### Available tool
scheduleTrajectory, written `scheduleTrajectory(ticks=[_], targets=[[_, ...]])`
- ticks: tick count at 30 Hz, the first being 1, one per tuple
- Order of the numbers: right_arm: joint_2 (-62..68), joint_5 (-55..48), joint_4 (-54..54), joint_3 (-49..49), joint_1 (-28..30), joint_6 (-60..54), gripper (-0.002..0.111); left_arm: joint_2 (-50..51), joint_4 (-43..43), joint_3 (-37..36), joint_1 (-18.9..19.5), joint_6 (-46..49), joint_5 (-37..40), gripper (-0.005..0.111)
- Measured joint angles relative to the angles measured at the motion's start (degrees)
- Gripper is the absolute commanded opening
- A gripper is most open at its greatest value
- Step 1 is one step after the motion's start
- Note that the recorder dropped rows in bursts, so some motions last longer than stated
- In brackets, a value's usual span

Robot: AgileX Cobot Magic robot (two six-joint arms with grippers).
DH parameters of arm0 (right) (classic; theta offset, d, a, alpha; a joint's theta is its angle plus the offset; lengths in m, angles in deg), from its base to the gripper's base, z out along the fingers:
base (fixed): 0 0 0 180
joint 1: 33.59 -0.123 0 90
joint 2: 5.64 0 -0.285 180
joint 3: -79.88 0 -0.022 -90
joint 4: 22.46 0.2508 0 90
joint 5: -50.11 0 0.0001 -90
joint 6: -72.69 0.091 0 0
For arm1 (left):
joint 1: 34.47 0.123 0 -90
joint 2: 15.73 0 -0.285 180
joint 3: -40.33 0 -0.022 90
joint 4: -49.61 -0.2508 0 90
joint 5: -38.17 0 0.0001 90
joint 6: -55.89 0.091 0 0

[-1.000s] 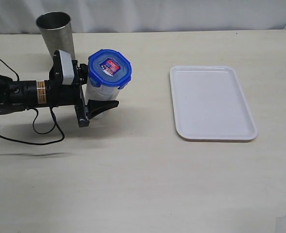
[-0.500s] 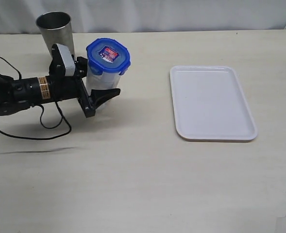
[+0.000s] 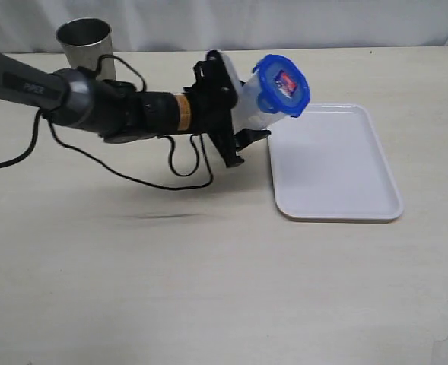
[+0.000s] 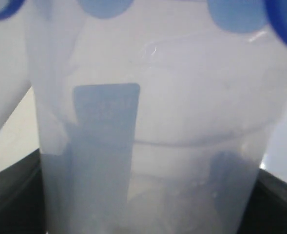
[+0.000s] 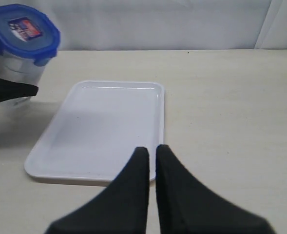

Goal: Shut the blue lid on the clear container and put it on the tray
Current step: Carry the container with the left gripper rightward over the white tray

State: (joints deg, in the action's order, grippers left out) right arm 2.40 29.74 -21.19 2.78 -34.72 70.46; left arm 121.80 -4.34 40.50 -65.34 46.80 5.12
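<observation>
The clear container (image 3: 248, 106) has the blue lid (image 3: 282, 84) seated on its top, red-and-white sticker showing. My left gripper (image 3: 243, 103) is shut on the container's body and holds it off the table, tilted with the lid toward the white tray (image 3: 334, 163). It hangs at the tray's left edge. In the left wrist view the container (image 4: 182, 122) fills the frame between dark fingers (image 4: 11, 195). The right wrist view shows the lid (image 5: 22, 27), the container (image 5: 14, 73) and the tray (image 5: 104, 126). My right gripper (image 5: 152, 151) is shut on nothing, well away from the tray.
A steel cup (image 3: 85, 46) stands upright at the back left of the table. The left arm's black cable (image 3: 155, 179) trails over the table behind the gripper. A white backdrop (image 3: 224, 23) runs along the far edge.
My left gripper has lifted the lidded container and carried it right, from beside the steel cup to the tray's left edge, tilting it on the way. The right gripper stays shut.
</observation>
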Motion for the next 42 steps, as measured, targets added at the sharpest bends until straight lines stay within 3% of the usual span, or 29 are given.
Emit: scheduleTrajectory(ticks=[6, 11, 17, 21, 29, 42], targets=[[0.00, 0.00, 0.00, 0.00, 0.00, 0.00, 0.005, 0.12, -0.12, 11.58, -7.21, 14.79, 30.78, 0.000], [0.00, 0.00, 0.00, 0.00, 0.00, 0.00, 0.005, 0.12, -2.95, 16.72, -9.91, 23.90, 44.74, 0.000], [0.00, 0.00, 0.00, 0.00, 0.00, 0.00, 0.005, 0.12, -27.09, 17.57, -14.82, 25.82, 63.72, 0.000], [0.00, 0.00, 0.00, 0.00, 0.00, 0.00, 0.005, 0.12, -35.81, 17.57, -17.44, 25.82, 71.73, 0.000], [0.00, 0.00, 0.00, 0.00, 0.00, 0.00, 0.005, 0.12, -37.38, 17.57, -21.56, 26.03, 72.69, 0.000], [0.00, 0.00, 0.00, 0.00, 0.00, 0.00, 0.005, 0.12, -38.83, 17.57, -22.05, 26.03, 71.94, 0.000]])
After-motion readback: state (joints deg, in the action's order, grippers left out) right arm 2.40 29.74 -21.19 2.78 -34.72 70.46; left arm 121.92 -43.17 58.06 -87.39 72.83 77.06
